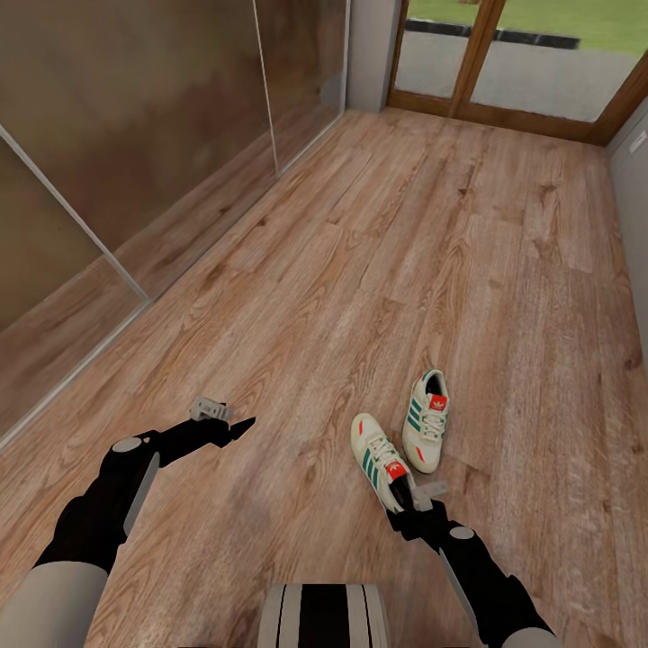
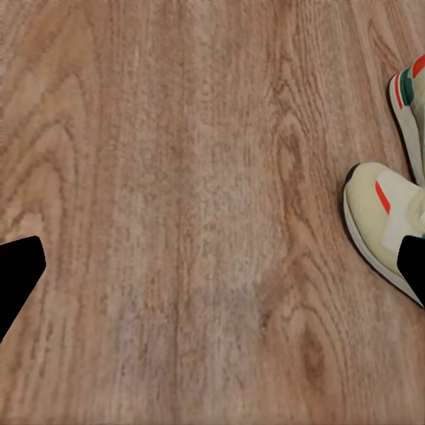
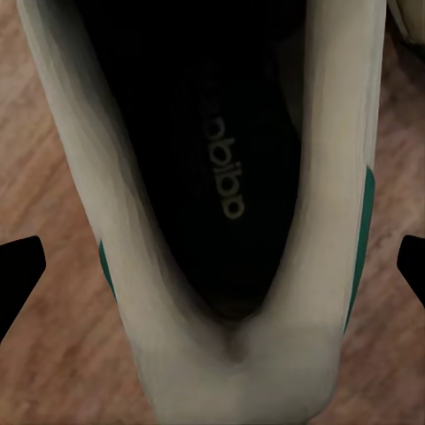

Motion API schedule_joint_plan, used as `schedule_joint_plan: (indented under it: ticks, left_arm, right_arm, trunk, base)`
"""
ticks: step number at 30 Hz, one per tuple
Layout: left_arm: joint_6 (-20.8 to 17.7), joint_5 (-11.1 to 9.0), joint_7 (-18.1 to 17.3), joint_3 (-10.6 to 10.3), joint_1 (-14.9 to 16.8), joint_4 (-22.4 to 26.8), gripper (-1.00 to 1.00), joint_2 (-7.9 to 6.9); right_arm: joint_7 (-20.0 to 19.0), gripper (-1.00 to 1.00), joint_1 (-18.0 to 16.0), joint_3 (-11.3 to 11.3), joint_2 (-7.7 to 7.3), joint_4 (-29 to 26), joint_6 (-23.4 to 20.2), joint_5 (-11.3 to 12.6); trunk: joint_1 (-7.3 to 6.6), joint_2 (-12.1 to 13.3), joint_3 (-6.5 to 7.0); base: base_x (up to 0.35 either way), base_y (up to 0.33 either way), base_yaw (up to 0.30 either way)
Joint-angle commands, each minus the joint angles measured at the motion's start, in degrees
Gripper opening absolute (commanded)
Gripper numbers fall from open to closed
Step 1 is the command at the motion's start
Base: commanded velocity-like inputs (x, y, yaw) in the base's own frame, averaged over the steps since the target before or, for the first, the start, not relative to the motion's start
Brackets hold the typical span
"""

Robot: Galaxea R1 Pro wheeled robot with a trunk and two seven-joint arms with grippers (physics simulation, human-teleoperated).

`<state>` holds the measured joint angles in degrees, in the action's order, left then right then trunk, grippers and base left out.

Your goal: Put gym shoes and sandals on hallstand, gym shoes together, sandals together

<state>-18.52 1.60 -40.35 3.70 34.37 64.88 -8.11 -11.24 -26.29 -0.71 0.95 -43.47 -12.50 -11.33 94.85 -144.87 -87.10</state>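
Two gym shoes lie on the floor, to the right of the middle of the head view, side by side but apart. The near shoe has its long axis slanted, toe away and leftward, heel toward the robot and rightward; the far shoe lies nearly straight along the corridor, heel away, leaning slightly right. Each is cream-white with green side stripes, white laces and a red tongue label; the near one also has a red mark by its toe. The planks are light brown with strong grain. The right gripper sits at the near shoe's heel; in the right wrist view its two dark fingertips stand wide apart, one on each side of the shoe, whose dark opening with a printed insole faces the camera, and they do not touch it. The left gripper hangs over bare planks well left of the shoes; its fingertips are spread wide too, holding nothing, and the near shoe's toe and the far shoe's heel show at one edge of that view. Glass-panelled walls run along the left, and a wood-framed glass door closes the far end.
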Motion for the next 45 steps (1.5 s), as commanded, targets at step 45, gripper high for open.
schedule_joint_plan:
  ticks: [45]
  left_arm:
    - [-0.8, 0.2, -0.3, 0.6, 0.0, 0.0, 1.0, -0.21]
  right_arm:
    - [-0.4, -1.0, 0.0, 0.1, 0.02, -0.4, -0.3, -0.4]
  trunk:
    - [-0.45, 0.2, 4.15]
  base:
    - [0.0, 0.0, 0.0]
